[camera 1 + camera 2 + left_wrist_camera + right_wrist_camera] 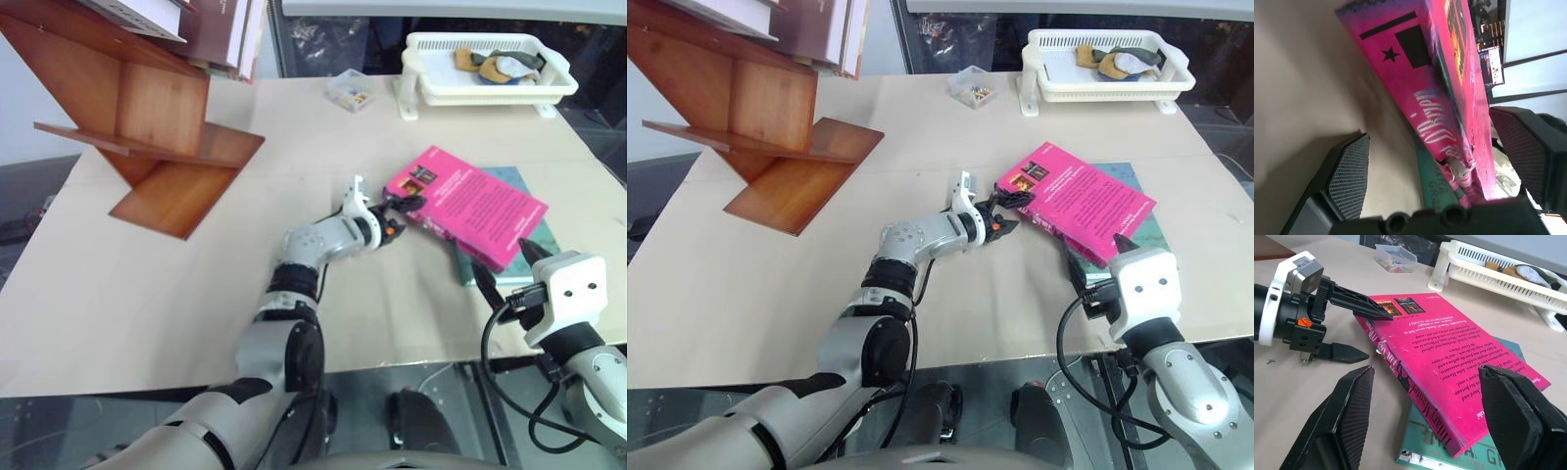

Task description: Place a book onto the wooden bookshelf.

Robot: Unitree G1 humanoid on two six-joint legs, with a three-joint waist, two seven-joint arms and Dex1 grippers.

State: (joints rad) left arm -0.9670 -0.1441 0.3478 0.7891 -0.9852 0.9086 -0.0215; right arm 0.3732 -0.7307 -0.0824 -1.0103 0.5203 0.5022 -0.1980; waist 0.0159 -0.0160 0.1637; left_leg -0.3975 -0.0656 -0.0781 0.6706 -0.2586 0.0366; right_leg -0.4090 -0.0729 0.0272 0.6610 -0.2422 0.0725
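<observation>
- We see the book lying on a teal book on the table, right of centre.
- Our left gripper stands wide, 1 finger above the cover at the spine corner and 1 beside the spine, not clamped.
- Our right gripper hovers near the book, wide, holding nothing.
- The bookshelf stands far left.

lab-like workroom: paper-covered table, loose cables, white basket tray of oddments.

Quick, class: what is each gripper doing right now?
Left gripper: open, jaws straddling the pink book's corner.
Right gripper: open, holding nothing.
</observation>
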